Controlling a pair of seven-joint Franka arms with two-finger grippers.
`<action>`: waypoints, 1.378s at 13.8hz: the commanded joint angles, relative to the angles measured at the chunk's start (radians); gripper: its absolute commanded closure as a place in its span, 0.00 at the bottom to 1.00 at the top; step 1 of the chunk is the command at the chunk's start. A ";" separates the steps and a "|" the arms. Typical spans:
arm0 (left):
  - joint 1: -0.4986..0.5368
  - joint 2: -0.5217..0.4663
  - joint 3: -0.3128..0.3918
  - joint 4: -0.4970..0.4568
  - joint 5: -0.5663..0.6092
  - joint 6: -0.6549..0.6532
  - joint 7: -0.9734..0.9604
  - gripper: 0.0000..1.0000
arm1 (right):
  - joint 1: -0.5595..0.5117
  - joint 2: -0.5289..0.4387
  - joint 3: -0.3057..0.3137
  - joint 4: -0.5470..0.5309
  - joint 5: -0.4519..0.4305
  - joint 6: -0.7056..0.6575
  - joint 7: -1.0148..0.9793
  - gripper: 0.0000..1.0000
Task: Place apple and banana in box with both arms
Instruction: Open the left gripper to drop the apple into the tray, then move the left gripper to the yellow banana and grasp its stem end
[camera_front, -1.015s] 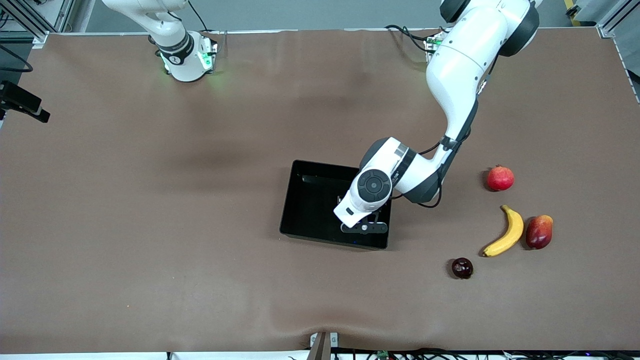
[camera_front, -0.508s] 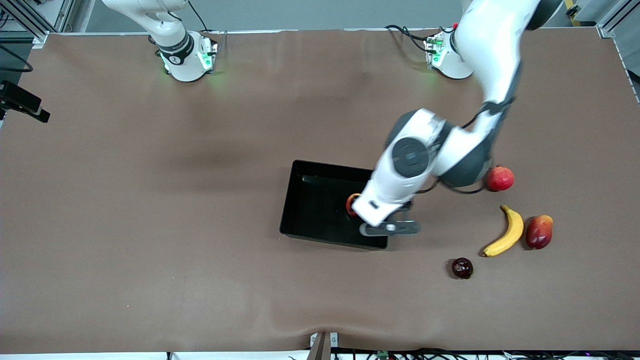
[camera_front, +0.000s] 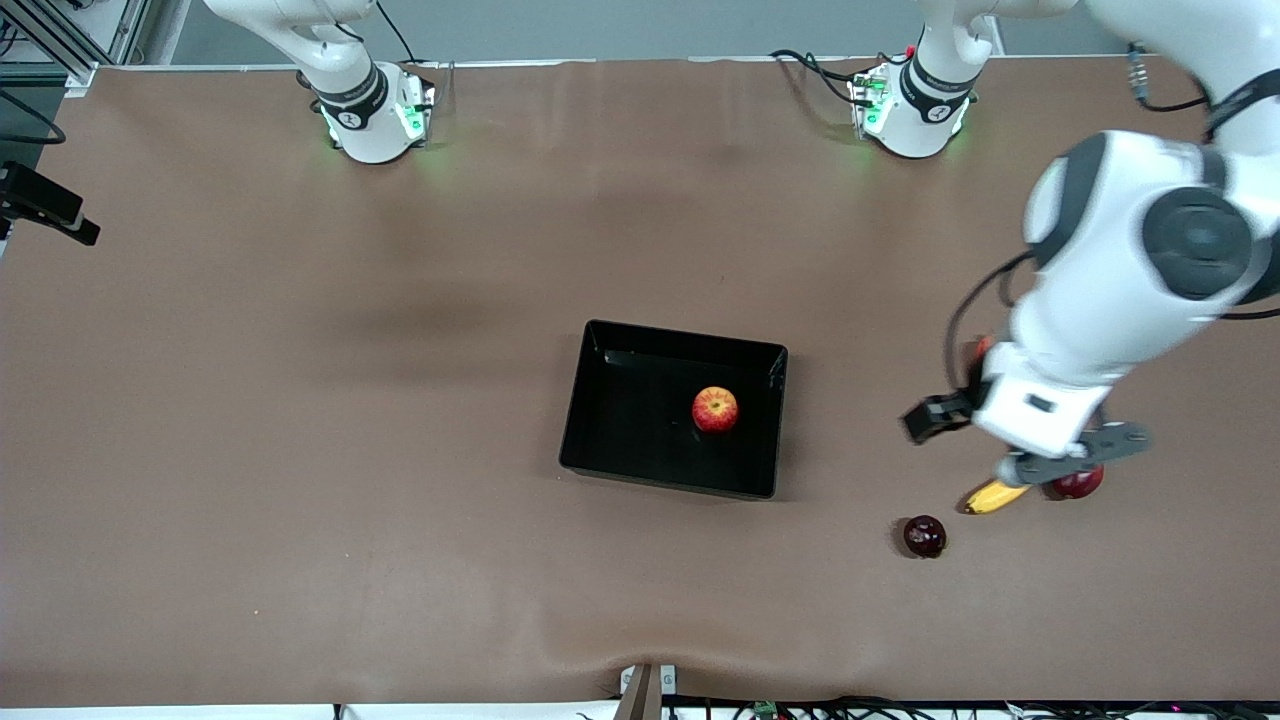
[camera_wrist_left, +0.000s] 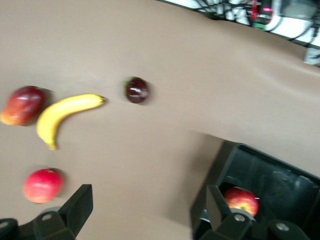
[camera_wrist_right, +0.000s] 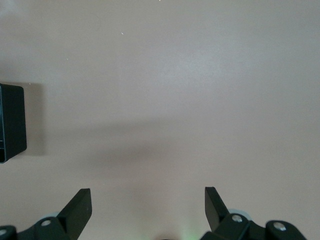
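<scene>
Fruit is spread over a brown worktop (camera_front: 300, 400) shared by two white arms. The apple (camera_front: 715, 409) is seen lying inside the black box (camera_front: 600, 420), toward the box wall nearest the left arm's end of the worktop; in the left wrist view it shows red and yellow within the glossy tray. The banana (camera_wrist_left: 62, 115) lies outside the box, well apart from it, toward the left arm's end; in the front view only its yellow tip is left uncovered by the arm above it. Beside the banana a red-and-yellow mango (camera_wrist_left: 22, 104) is found, and a red pomegranate (camera_wrist_left: 42, 185) lies near them. A dark maroon fruit (camera_front: 924, 536) sits nearer to the front camera than the banana.

The left gripper (camera_wrist_left: 145, 210) is held in the air over the banana and its neighbours, its jaws spread wide and gripping nothing. The right gripper (camera_wrist_right: 147, 207) waits above bare worktop near its base, jaws likewise wide apart and empty.
</scene>
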 joint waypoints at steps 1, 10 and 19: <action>0.038 -0.013 -0.011 -0.042 0.004 -0.029 0.069 0.00 | -0.008 -0.001 0.007 0.011 -0.003 -0.003 0.005 0.00; 0.121 0.107 -0.003 -0.054 0.020 0.049 0.176 0.00 | -0.010 -0.001 0.007 0.011 -0.005 -0.003 0.005 0.00; 0.296 0.198 -0.009 -0.258 0.185 0.348 0.679 0.00 | -0.010 0.001 0.007 0.011 -0.005 -0.003 0.005 0.00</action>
